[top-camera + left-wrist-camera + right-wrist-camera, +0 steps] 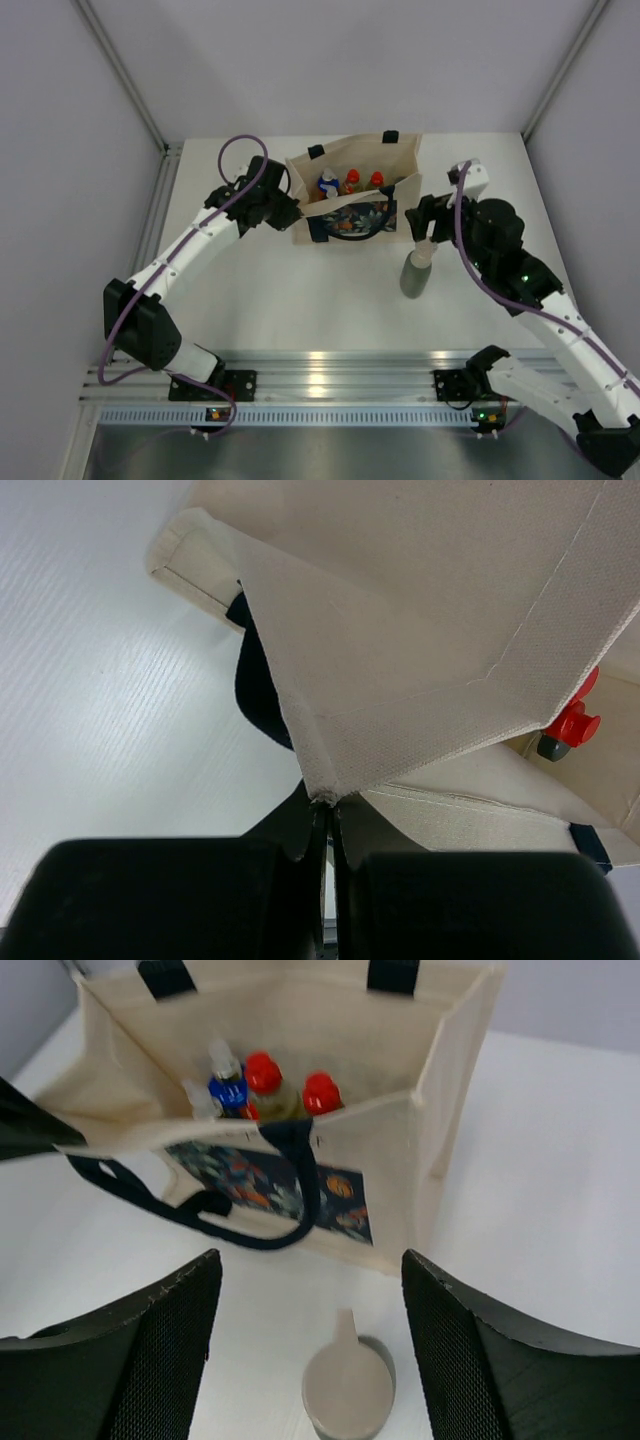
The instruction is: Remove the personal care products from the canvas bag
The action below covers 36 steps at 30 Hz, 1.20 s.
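Observation:
The canvas bag [352, 192] stands upright at the back middle of the table, its mouth held wide. My left gripper [293, 212] is shut on the bag's left rim [330, 780], with the fabric pinched between the closed jaws. Inside the bag are a blue-and-white topped bottle [228, 1087] and two red-capped bottles [263, 1072] [322, 1092]. A grey-green bottle with a beige cap [415, 275] stands upright on the table, right of the bag. My right gripper [310, 1265] is open just above that beige cap [347, 1392], and its fingers are apart from it.
The bag's dark handle [250, 1230] hangs loose over the floral front panel. An aluminium rail [330, 370] runs along the near table edge by both arm bases. Grey walls enclose the table on the left, right and back.

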Each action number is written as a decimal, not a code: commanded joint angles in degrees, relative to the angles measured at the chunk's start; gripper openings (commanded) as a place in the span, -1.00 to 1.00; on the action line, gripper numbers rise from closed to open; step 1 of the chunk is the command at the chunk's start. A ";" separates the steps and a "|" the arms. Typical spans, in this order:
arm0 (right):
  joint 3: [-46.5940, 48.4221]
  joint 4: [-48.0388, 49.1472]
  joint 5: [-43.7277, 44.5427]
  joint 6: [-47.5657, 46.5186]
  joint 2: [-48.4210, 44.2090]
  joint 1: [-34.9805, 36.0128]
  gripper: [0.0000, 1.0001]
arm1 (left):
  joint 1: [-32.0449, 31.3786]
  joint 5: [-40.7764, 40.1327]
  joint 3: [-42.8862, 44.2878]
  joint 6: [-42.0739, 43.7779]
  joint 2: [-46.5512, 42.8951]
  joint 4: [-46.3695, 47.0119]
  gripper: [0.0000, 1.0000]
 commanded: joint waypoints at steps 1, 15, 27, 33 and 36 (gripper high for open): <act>10.46 0.58 -2.51 0.12 3.96 -0.53 0.40 | -0.58 5.23 1.21 -0.56 1.12 -1.48 -1.00; 51.67 -17.71 -6.56 -4.35 43.92 8.26 0.04 | -0.66 8.57 1.83 -1.35 2.26 -1.57 -1.00; 64.96 -22.11 -12.01 -13.85 63.02 8.88 0.04 | -0.58 6.82 -1.68 -1.00 0.24 -1.48 -1.00; 68.04 -22.98 -10.43 -17.89 68.03 8.88 0.02 | -0.66 6.20 -2.74 -1.09 -0.98 -1.57 -1.00; 68.84 -23.25 -9.72 -18.86 69.89 8.79 -0.01 | -0.67 6.20 -3.01 -1.00 -1.25 -1.57 -1.00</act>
